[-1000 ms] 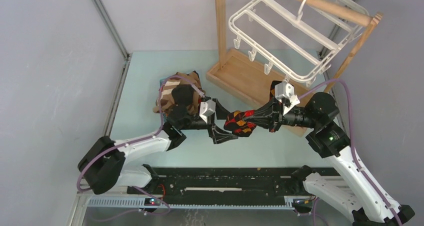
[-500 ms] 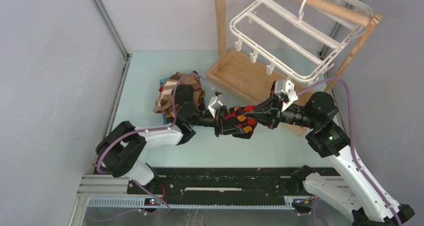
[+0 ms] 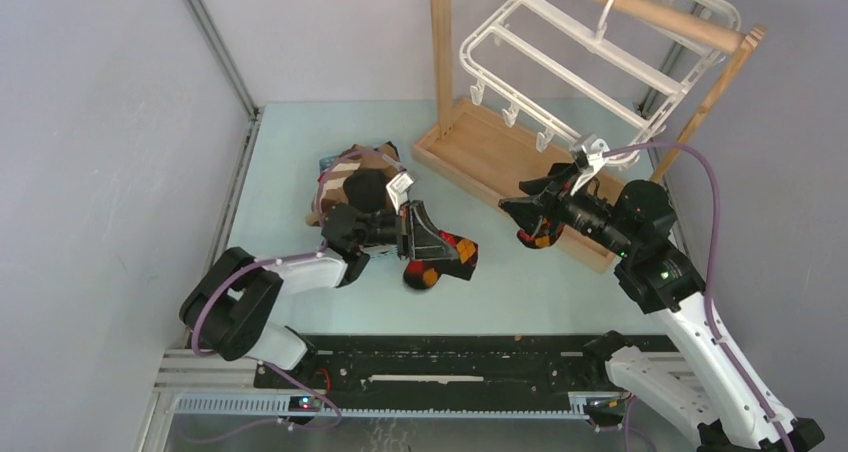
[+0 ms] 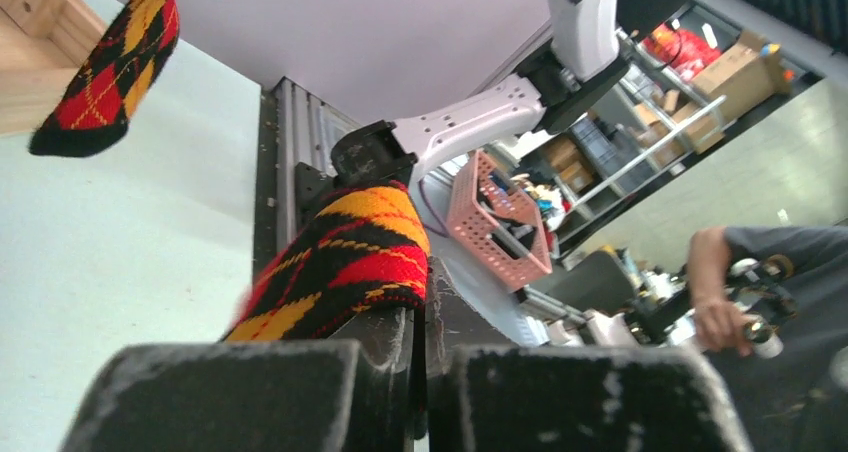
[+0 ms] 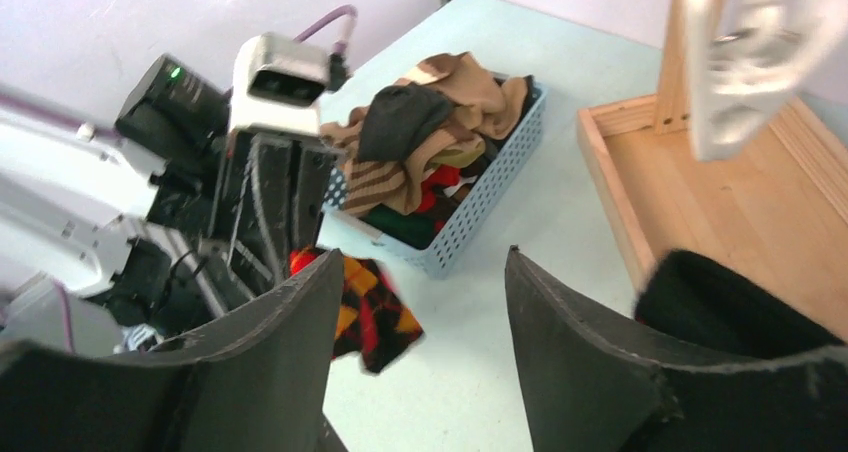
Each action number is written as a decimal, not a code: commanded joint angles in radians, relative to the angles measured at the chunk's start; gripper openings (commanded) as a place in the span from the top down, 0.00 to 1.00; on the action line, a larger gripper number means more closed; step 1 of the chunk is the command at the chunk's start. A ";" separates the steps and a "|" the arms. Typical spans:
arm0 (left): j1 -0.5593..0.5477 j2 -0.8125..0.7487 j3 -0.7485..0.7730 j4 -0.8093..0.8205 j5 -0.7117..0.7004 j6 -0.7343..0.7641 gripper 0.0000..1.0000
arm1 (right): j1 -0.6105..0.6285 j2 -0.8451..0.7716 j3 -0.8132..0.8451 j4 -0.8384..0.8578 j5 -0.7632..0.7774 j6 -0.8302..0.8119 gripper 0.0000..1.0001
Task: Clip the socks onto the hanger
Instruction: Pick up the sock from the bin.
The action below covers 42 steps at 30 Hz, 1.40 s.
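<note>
Our left gripper (image 4: 420, 367) is clamped tight on one end of an argyle sock (image 4: 340, 272), which droops toward the table. Our right gripper (image 5: 420, 272) has its jaws well apart with nothing between them. A second argyle sock (image 3: 534, 236) hangs at its outer finger, caught or not we cannot tell. The socks look light, limp and stretchy, so we judge the cuff edge the best hold. More fill the blue basket (image 5: 490, 207) at left. The hanger (image 3: 590, 72) hangs far right on the wooden stand (image 3: 480, 157). We read no labels.

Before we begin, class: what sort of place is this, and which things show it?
Probably a robotics lab: white robot arms bolted to a pale table, grey partition walls, cluttered metal shelving with cardboard boxes behind.
</note>
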 commanded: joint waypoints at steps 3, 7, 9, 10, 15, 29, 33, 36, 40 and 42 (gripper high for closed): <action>0.018 -0.041 0.047 0.057 0.013 -0.306 1.00 | 0.003 -0.046 0.003 -0.020 -0.394 -0.224 0.26; 0.018 -0.031 0.110 0.080 -0.018 -0.429 1.00 | 0.081 -0.092 0.003 -0.155 -0.562 -0.634 0.19; 0.018 -0.023 0.141 0.081 -0.028 -0.495 1.00 | 0.100 -0.108 0.003 -0.223 -0.597 -0.790 0.18; 0.018 -0.019 0.155 0.080 -0.032 -0.527 1.00 | 0.105 -0.116 0.003 -0.250 -0.604 -0.856 0.17; 0.010 0.008 0.211 0.082 -0.055 -0.678 1.00 | 0.138 -0.135 0.003 -0.325 -0.564 -1.072 0.16; -0.079 0.065 0.317 0.085 -0.079 -0.795 1.00 | 0.293 -0.116 -0.014 -0.224 -0.297 -1.276 0.28; -0.088 0.070 0.312 0.084 -0.083 -0.793 1.00 | 0.314 -0.123 -0.018 -0.176 -0.266 -1.273 0.33; -0.097 0.079 0.315 0.085 -0.082 -0.794 1.00 | 0.330 -0.121 -0.022 -0.163 -0.248 -1.296 0.34; -0.106 0.095 0.328 0.084 -0.076 -0.794 1.00 | 0.350 -0.119 -0.026 -0.146 -0.225 -1.312 0.37; -0.110 0.098 0.333 0.083 -0.075 -0.795 1.00 | 0.356 -0.118 -0.026 -0.146 -0.215 -1.321 0.39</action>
